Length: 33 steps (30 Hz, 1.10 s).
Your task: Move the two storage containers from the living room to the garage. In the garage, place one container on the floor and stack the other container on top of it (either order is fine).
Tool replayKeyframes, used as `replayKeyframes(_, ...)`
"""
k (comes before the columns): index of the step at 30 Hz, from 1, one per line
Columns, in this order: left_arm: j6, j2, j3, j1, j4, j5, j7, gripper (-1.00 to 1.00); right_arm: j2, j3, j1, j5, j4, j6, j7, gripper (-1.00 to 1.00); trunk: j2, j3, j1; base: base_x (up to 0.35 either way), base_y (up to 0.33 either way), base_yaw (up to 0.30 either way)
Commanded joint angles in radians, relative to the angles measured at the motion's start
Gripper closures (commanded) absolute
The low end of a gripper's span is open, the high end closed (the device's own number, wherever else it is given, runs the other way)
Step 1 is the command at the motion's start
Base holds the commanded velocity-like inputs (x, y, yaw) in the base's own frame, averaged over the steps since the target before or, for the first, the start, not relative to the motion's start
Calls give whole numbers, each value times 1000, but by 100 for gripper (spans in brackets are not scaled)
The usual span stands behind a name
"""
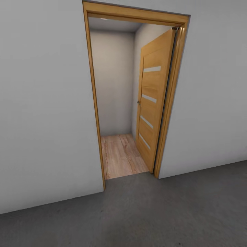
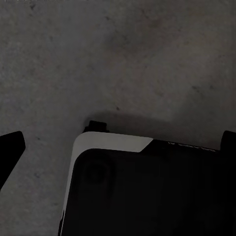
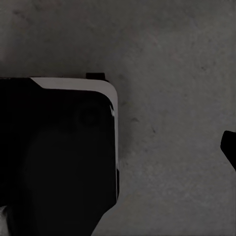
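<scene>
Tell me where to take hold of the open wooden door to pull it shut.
Probably the small handle on the door's free edge, about mid-height. The leaf hinges at the frame's right side and is swung inward, so come straight through the doorway from the grey floor, reaching toward that far edge.

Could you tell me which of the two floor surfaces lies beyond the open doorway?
The light wood plank floor; the dark grey concrete floor lies on the near side.

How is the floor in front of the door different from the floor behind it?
The near floor is dark grey, mottled concrete with no seams; the floor past the doorway is light wood planks. The concrete spreads wide along the wall, while the wood shows as a narrow strip beside the open door. Both look flat.
</scene>
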Motion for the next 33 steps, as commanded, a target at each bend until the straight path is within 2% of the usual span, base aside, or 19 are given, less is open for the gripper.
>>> replayKeyframes(1,-3,0,-8,-1,1,10,-2,-100,1,9,-1,-10,3,-4,0,-100,-2,-2,0,0,0,0)
replayKeyframes(20,-3,0,-8,-1,1,10,-2,-100,0,7,-1,-16,3,4,-1,-100,-2,-2,0,0,0,0)
replayKeyframes(33,6,-7,1,-1,12,23,-1,-100,-2,6,-1,-18,3,3,-2,-100,-2,-2,0,0,0,0)
